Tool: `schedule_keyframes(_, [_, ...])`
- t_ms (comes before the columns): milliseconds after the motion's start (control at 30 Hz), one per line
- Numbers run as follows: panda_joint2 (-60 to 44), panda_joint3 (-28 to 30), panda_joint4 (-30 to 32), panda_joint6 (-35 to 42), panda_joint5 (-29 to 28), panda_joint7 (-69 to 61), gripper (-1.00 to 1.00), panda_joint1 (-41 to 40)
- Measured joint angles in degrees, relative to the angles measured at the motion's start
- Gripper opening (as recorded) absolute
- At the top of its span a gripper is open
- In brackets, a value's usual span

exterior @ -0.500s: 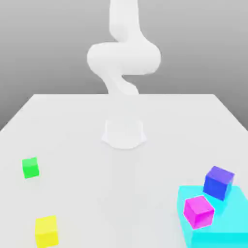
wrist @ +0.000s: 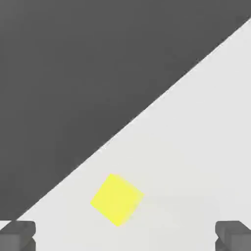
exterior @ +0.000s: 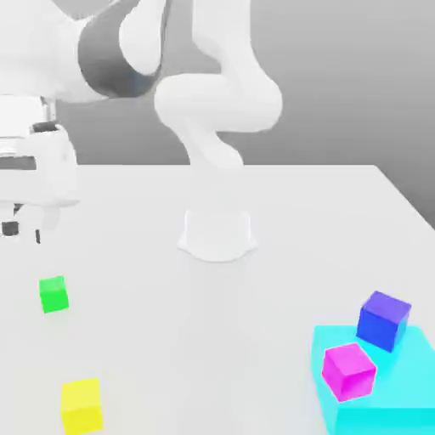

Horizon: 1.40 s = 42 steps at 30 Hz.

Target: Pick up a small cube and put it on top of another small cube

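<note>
The small bright green cube (exterior: 53, 294) sits on the white table at the exterior view's left. The deep blue-violet cube (exterior: 384, 319) rests on the large cyan block (exterior: 408, 374) at the front right. My gripper (exterior: 23, 231) hangs in the air above the green cube, slightly to the exterior view's left of it and clear of it. In the hand view its dark fingertips (wrist: 17, 236) stand wide apart around empty space, so my gripper (wrist: 125, 238) is open and holds nothing.
A yellow cube (exterior: 81, 404) (wrist: 116, 199) lies near the front left, in front of the green one. A magenta cube (exterior: 348, 371) sits on the cyan block beside the blue-violet cube. The arm's base (exterior: 217, 234) stands at the table's middle. The table edge (wrist: 147, 110) runs near the yellow cube.
The arm has swung over to the exterior view's left, bringing the hand into sight above the green cube. None of the cubes has moved.
</note>
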State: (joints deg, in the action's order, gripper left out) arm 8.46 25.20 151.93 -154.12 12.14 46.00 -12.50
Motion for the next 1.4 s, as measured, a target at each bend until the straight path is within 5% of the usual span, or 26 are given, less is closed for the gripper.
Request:
schedule_keyframes(267, [-13.6, 6.0, 7.4, -9.9, -1.7, 4.4, 0.0, -9.8])
schedule_keyframes(667, [-26.9, -13.7, 4.0, -19.1, 18.1, -10.6, 0.0, -25.0])
schedule_keyframes(700, [-27.5, -14.9, 3.8, -19.6, 18.9, -11.1, -1.0, -26.0])
schedule_keyframes(900, [-27.8, -15.5, 3.8, -19.8, 19.1, -11.3, -1.0, -26.6])
schedule_keyframes(1233, [-18.0, -0.3, 6.4, -13.2, 3.8, 0.3, -1.0, -14.9])
schedule_keyframes(1400, [-13.0, 2.4, 7.7, -9.5, -4.2, 6.2, -1.0, -12.9])
